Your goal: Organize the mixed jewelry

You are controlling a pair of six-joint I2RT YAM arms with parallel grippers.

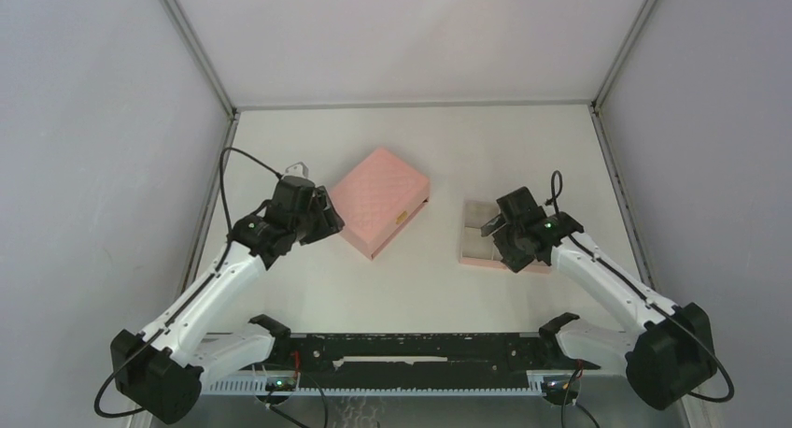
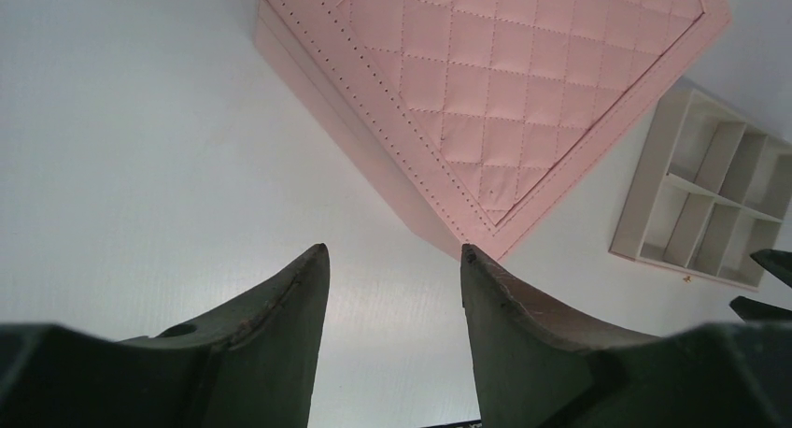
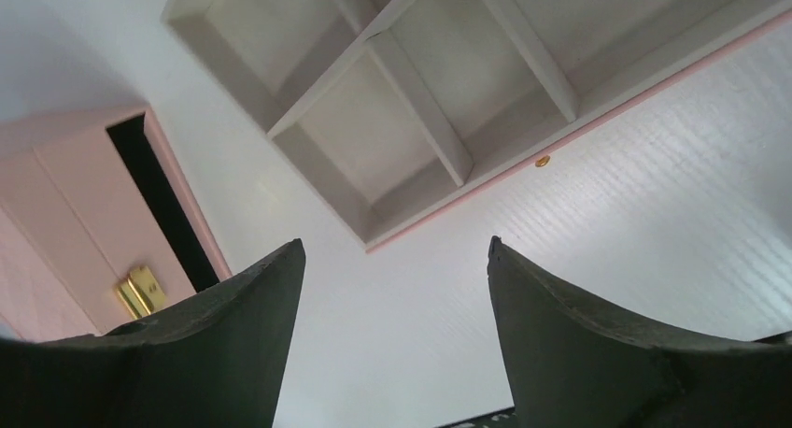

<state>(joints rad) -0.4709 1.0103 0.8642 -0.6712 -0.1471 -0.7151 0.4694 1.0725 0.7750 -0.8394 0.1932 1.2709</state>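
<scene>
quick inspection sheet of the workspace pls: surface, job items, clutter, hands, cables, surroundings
surface: white table, no stains seen
job's things: one tiny gold knob sits on the pink front of the beige compartment tray; rings not seen; the compartments in view look empty
clutter: pink quilted box with a gold clasp, left of the tray
hands: left hand open, holding nothing, beside the box; right hand open, holding nothing, by the tray
cables: black cable loops off the left arm; second black cable at the right wrist
surroundings: plain grey walls, metal corner posts
</scene>
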